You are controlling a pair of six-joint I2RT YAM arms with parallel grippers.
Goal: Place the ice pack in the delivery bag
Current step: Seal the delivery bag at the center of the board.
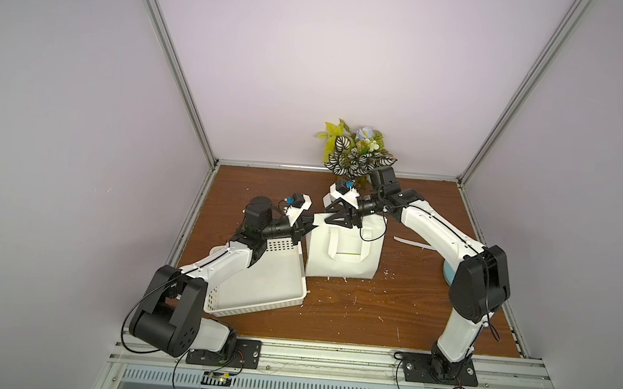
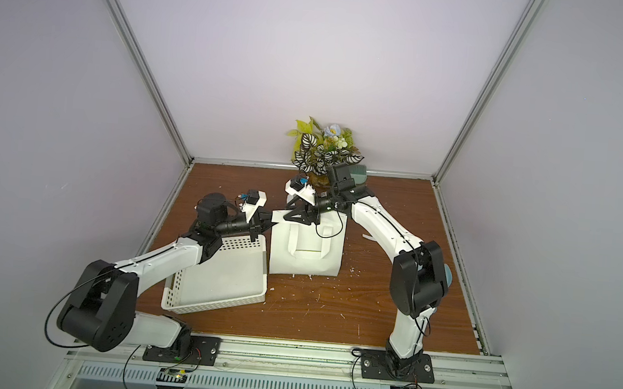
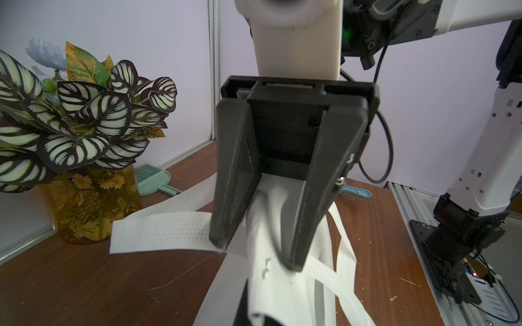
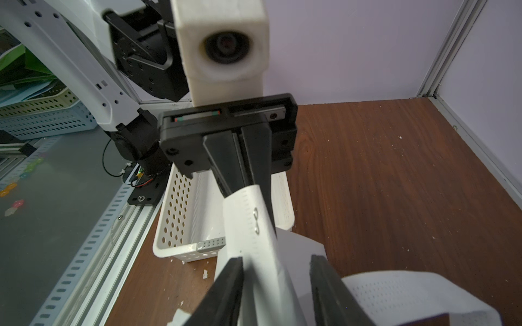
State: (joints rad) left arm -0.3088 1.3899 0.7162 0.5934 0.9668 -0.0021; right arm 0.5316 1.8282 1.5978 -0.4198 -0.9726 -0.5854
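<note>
Inside of the delivery bag (image 1: 334, 269) is hidden from us; its top edge is partly behind the right gripper (image 1: 330, 215). A pale blue thing (image 1: 447, 276), mostly behind the right arm (image 1: 480, 281), we cannot identify.

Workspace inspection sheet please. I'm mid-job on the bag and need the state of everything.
Surface: wooden table, scattered white flecks.
Job's things: delivery bag standing beside the white basket; ice pack not seen.
Clutter: white basket, potted plant, teal dustpan.
Grippers: left gripper shut on the bag's rim; right gripper open, straddling the rim.
Cables: black cable loops off the right wrist.
Surroundings: lilac walls; metal frame rails; stacked baskets outside the cell.
</note>
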